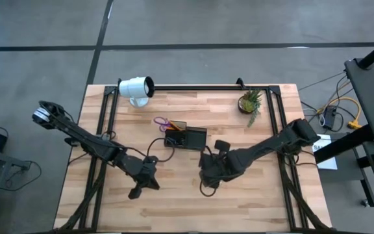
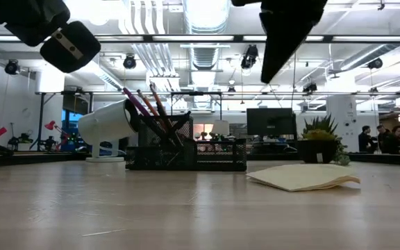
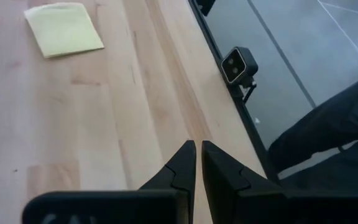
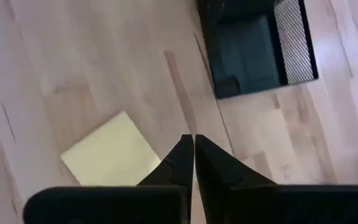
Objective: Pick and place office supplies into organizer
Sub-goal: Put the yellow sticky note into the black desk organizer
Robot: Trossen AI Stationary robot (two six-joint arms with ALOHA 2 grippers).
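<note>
The black organizer stands mid-table, also in the low view and the right wrist view. Purple-handled scissors and orange and purple pens lean out of its taller section. The yellow sticky-note pad lies flat on the table, seen in both wrist views; in the high view the right arm hides it. My right gripper hangs shut above the pad's edge, off the table. My left gripper is shut and raised near the table's near edge.
A white cylindrical lamp-like object lies near the far edge, and a small potted plant stands at the far right. A black frame rail runs along the table's sides. The low camera sits at the near edge.
</note>
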